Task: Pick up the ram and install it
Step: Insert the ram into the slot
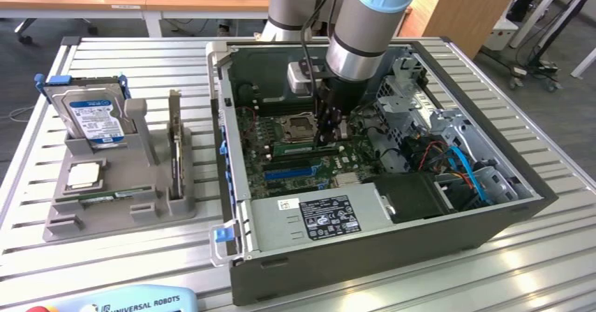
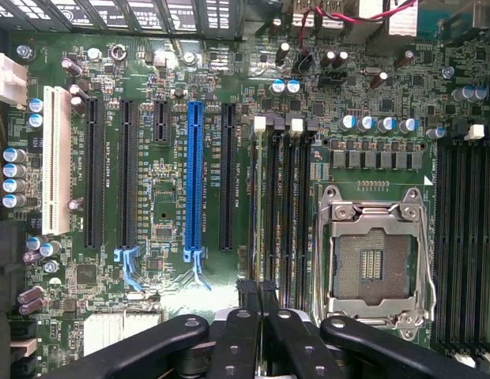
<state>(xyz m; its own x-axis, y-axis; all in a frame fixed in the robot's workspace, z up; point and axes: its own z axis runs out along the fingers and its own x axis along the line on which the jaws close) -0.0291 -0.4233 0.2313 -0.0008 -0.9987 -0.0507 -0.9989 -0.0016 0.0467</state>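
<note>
A ram (image 1: 105, 197), a thin green stick, lies flat in the grey holder (image 1: 121, 218) at the exterior view's left. My gripper (image 1: 328, 141) is down inside the open computer case (image 1: 373, 256), just beside the empty processor socket (image 1: 296, 125). In the wrist view the gripper (image 2: 258, 290) has its black fingertips (image 2: 246, 289) pressed together right over one end of the black memory slots (image 2: 280, 205), next to the processor socket (image 2: 371, 257). A green stick sits in the slot under the fingertips.
The holder also carries a blue-labelled hard drive (image 1: 93, 116), a square silver chip (image 1: 84, 176) and a thin upright board (image 1: 174, 137). Cables (image 1: 461, 165) and a power supply (image 1: 317, 218) crowd the case. Blue and black card slots (image 2: 194, 185) run alongside the memory slots.
</note>
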